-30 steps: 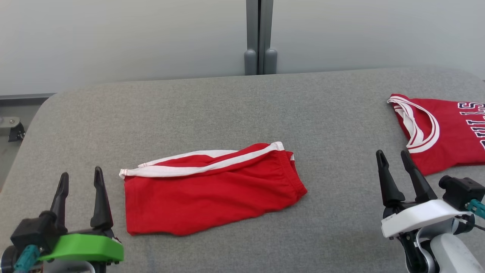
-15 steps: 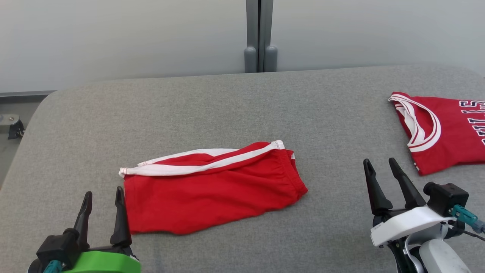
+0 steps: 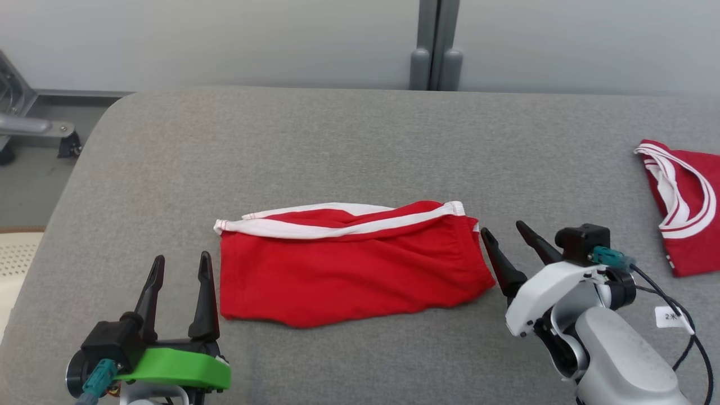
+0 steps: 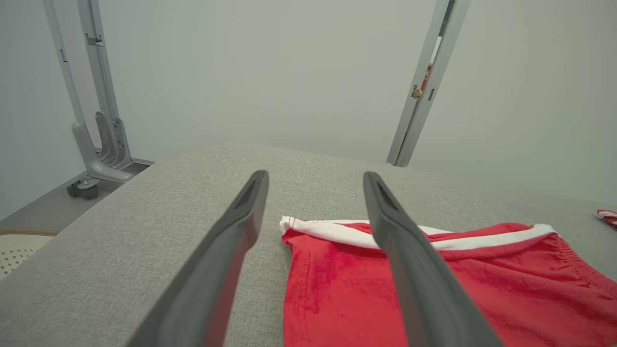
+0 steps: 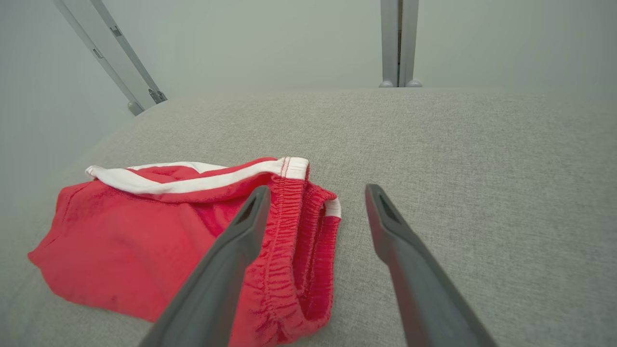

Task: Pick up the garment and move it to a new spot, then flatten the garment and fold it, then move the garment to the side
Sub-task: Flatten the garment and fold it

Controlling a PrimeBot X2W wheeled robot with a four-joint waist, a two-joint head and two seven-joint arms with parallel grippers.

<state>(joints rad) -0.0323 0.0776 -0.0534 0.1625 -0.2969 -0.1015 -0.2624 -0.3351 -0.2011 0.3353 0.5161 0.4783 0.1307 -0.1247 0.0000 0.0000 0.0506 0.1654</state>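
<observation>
Where the grey padded table (image 3: 360, 140) spans the head view, red shorts (image 3: 349, 275) lie near its middle, lightly wrinkled. White stripe runs along their far edge. Elastic waistband end points to the robot's right, leg hem to its left. At the table's right edge lies a red jersey (image 3: 689, 225) with white trim, well apart from the shorts. Low on the right, the right gripper (image 3: 501, 226) has its fingers spread and empty, tips just beside the waistband end; contact cannot be told. Low on the left, the left gripper (image 3: 183, 256) is also spread and empty, just beside the hem's near corner.
</observation>
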